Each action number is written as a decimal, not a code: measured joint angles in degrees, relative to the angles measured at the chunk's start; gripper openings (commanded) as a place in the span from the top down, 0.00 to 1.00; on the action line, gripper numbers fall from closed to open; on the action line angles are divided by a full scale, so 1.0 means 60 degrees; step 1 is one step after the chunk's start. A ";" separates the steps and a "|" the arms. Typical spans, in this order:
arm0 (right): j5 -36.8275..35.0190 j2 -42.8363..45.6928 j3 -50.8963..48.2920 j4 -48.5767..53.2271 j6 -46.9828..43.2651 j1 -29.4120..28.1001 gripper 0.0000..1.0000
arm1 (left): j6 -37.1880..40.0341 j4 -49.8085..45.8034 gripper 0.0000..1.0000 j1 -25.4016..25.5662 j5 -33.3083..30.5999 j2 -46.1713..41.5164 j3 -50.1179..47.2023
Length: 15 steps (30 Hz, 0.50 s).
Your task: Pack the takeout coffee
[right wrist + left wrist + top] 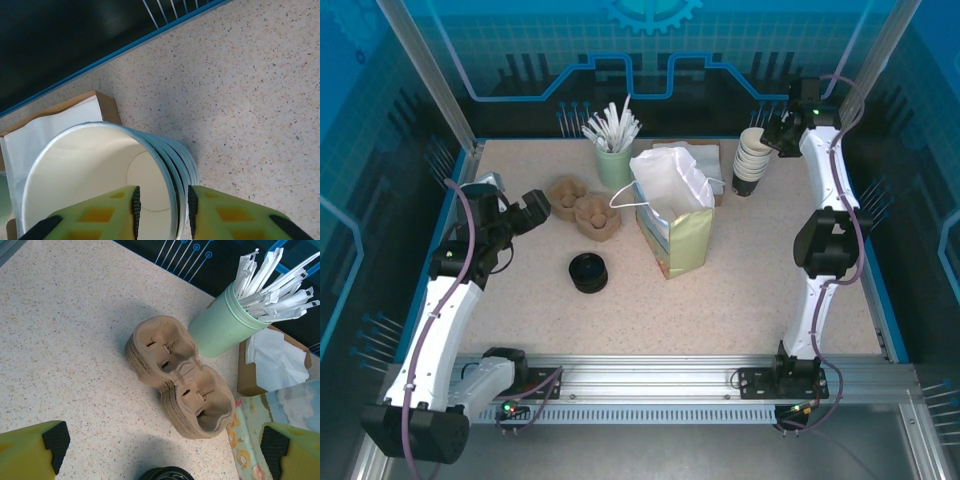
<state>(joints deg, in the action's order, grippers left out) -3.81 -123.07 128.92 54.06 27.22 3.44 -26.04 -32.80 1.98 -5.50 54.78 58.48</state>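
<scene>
left gripper (533,208) spread wide over bare worktop (750,290), just beside the pulp cup carriers (180,380), squat black round piece (588,272) near them, right gripper (162,205) straddling the cup stack (90,165) rim at the far right edge, pinch unclear, paper bag (670,215) upright mid-worktop

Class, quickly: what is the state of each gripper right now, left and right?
Left gripper: open, empty, above the cardboard cup carriers.
Right gripper: straddling the rim of the cup stack; whether it grips cannot be told.
</scene>
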 measured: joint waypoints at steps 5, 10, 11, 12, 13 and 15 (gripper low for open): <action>0.0076 -0.0015 0.0022 0.0025 -0.0055 0.0000 0.86 | 0.0004 -0.0025 0.01 0.0000 0.0047 0.0120 0.0073; 0.0153 -0.0015 0.0033 0.0062 -0.0091 0.0000 0.95 | 0.0004 -0.0044 0.01 0.0000 0.0076 0.0226 0.0189; 0.0149 -0.0015 0.0033 0.0062 -0.0106 0.0000 0.97 | 0.0004 -0.0051 0.01 0.0000 0.0080 0.0229 0.0200; 0.0149 -0.0015 0.0033 0.0066 -0.0113 0.0000 0.99 | 0.0004 -0.0062 0.01 0.0000 0.0076 0.0233 0.0215; 0.0149 -0.0015 0.0033 0.0066 -0.0120 0.0000 1.00 | 0.0004 -0.0062 0.01 0.0000 0.0080 0.0233 0.0215; 0.0153 -0.0015 0.0033 0.0076 -0.0146 0.0000 1.00 | 0.0004 -0.0062 0.01 0.0000 0.0109 0.0237 0.0215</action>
<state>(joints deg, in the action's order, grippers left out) -2.90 -123.15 129.12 54.52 26.35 3.44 -26.02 -33.17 1.98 -4.84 56.21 59.77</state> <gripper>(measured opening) 0.061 0.988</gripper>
